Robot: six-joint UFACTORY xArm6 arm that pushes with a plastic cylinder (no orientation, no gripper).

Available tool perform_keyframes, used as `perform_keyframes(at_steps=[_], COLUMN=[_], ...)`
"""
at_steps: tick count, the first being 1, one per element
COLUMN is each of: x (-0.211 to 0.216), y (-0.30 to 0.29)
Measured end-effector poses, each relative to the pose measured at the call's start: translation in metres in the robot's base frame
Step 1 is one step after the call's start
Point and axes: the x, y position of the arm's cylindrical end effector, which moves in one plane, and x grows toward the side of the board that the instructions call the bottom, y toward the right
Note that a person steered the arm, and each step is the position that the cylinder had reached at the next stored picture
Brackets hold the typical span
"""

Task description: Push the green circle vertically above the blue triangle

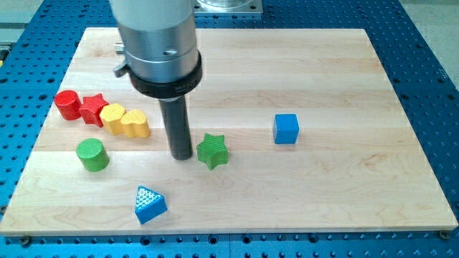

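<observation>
Camera view: round green circle (92,155), wooden board (344,179)

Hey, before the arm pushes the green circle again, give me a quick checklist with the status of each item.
1. Green circle in view and unobstructed: ok.
2. Blue triangle in view, near the view's bottom: ok.
3. Green circle already straight above the triangle: not ok, it sits up and to the view's left of it.
4. My tip placed behind the circle for a rightward push: not ok, it stands on the circle's right, close beside the green star.
5. Tip touching the star: no.
6. Spot above the triangle free of blocks: ok.
</observation>
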Motion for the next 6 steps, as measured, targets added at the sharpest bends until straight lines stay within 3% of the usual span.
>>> perform_keyframes(at_steps=[2,6], x=[0.0,0.0], y=[0.041,0.001])
